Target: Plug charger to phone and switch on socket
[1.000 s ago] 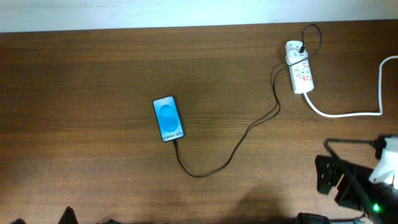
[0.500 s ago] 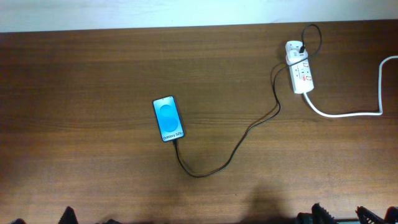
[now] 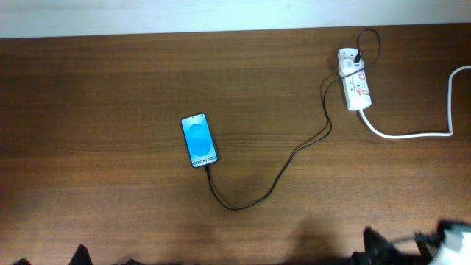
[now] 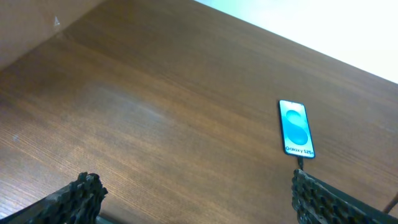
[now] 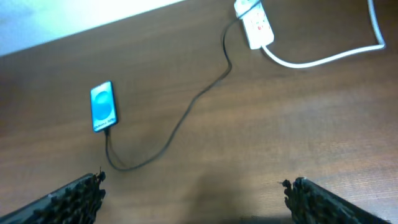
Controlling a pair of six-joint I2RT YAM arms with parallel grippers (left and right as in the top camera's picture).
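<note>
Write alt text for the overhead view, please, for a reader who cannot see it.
A blue-screened phone lies on a brown wooden table, with a thin black charger cable curving from its lower end to a white socket at the upper right. A thick white cord leaves the socket toward the right edge.

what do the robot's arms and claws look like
The left claw and right claw look alike: black fingers with a rough, knobbly surface. From above, the right arm shows a white housing over black parts. No markings are visible.
</note>
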